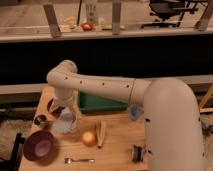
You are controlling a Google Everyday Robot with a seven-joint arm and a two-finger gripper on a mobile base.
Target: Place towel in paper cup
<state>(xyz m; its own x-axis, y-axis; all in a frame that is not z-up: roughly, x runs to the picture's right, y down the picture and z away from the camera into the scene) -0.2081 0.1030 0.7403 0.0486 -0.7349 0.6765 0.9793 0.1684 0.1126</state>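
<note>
My arm reaches from the lower right across the wooden table [117, 150] to its left side. The gripper [66, 111] points down over the table's left part. Right under it is a pale whitish shape [66, 124] that reaches down to the tabletop. I cannot tell whether this is the towel, the paper cup, or one in the other. The gripper is at its top, touching or very close to it. A red round object [52, 107] lies just left of the gripper, partly hidden by it.
A green tray [100, 104] stands behind the arm. A purple bowl [39, 145], a small dark can [40, 120], an apple [89, 138], a banana [101, 133], a fork [79, 160], a bluish cup [134, 112] and a small dark object [137, 152] lie on the table.
</note>
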